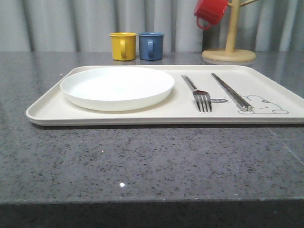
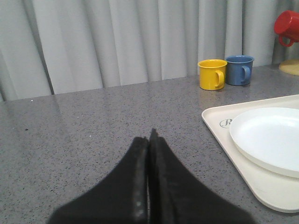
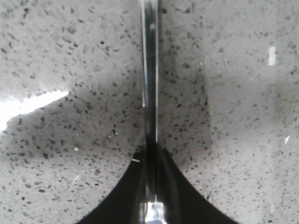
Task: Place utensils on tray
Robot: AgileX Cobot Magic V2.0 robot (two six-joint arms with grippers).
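Black right jaws [image 3: 152, 186] are clamped on a slim metal handle, likely the spoon [image 3: 150, 84], which runs straight out ahead of them over the speckled bench [image 3: 70, 56]; left jaws [image 2: 148, 154] are pressed together with nothing between them, above bare bench; off to their side lies the tray [image 2: 219, 128] with the plate [image 2: 271, 140]; fork [image 1: 197, 92] and chopsticks [image 1: 231, 91] rest on the tray beside the plate; beyond stand yellow [image 2: 211, 74] and blue [image 2: 239, 70] mugs.
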